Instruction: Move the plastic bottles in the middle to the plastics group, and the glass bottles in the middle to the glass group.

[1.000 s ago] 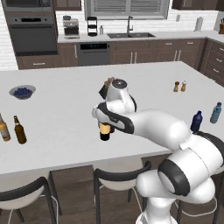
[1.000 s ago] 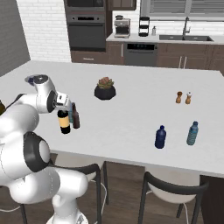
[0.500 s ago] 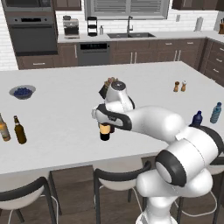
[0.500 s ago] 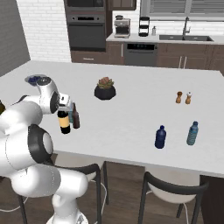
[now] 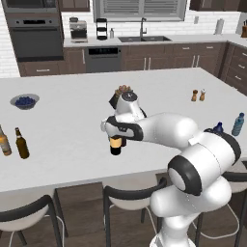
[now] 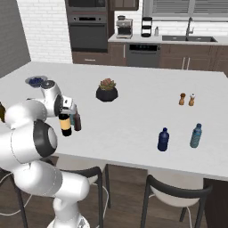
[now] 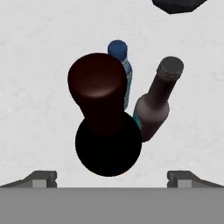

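The pincer [image 7: 112, 177] is hanging wide open just beside the wine bottle's neck, gripping nothing. That bottle is standing mid-worktop [image 5: 72, 130], with the maroon bottle [image 7: 155, 103] just beside it and the light-blue plastic bottle [image 7: 120, 57] close behind.

light-blue bottle [image 7: 124, 65] mostly behind wine bottle [image 7: 103, 109]

White island [image 5: 72, 144], bottles [image 6: 163, 140], bowl [image 5: 24, 101]

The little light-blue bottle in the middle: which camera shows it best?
The hand view: the light-blue bottle stands with cap and shoulder plain behind the wine bottle. From both base views the arm and the darker bottles cover that spot, so I cannot make it out.
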Controlling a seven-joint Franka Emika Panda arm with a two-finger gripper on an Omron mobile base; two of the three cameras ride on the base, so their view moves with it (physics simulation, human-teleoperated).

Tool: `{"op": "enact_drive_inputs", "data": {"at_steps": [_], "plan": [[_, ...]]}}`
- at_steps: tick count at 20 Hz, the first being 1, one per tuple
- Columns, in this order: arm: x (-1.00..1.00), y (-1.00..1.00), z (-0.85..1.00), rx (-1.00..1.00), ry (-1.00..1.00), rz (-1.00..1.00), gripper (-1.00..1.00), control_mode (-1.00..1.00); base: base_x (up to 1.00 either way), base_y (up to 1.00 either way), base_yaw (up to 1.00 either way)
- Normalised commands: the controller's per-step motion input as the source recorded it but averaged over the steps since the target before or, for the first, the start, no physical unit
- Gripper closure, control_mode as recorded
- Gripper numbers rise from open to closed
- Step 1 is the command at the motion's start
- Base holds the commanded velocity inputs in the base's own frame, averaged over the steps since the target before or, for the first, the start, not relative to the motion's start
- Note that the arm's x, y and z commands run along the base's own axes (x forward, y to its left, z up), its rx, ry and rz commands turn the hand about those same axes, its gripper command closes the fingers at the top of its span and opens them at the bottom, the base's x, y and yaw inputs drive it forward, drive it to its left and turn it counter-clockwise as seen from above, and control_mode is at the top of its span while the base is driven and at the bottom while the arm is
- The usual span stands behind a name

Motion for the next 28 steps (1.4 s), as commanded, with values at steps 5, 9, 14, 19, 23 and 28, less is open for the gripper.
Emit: {"op": "enact_drive_inputs", "data": {"at_steps": [5, 9, 14, 19, 23, 28], "plan": [[0.05, 0.0, -0.17, 0.0, 0.01, 0.0, -1.0, -1.0, 0.0, 0.0, 0.0], [0.06, 0.0, -0.14, 0.0, 0.0, 0.0, -1.0, -1.0, 0.0, 0.0, 0.0], [0.08, 0.0, -0.13, 0.0, 0.0, 0.0, -1.0, -1.0, 0.0, 0.0, 0.0], [0.08, 0.01, -0.04, 0.0, 0.0, 0.0, -1.0, -1.0, 0.0, 0.0, 0.0], [0.03, 0.03, -0.02, 0.0, 0.0, 0.0, -1.0, -1.0, 0.0, 0.0, 0.0], [0.0, 0.05, -0.02, 0.0, 0.0, 0.0, -1.0, -1.0, 0.0, 0.0, 0.0]]}}
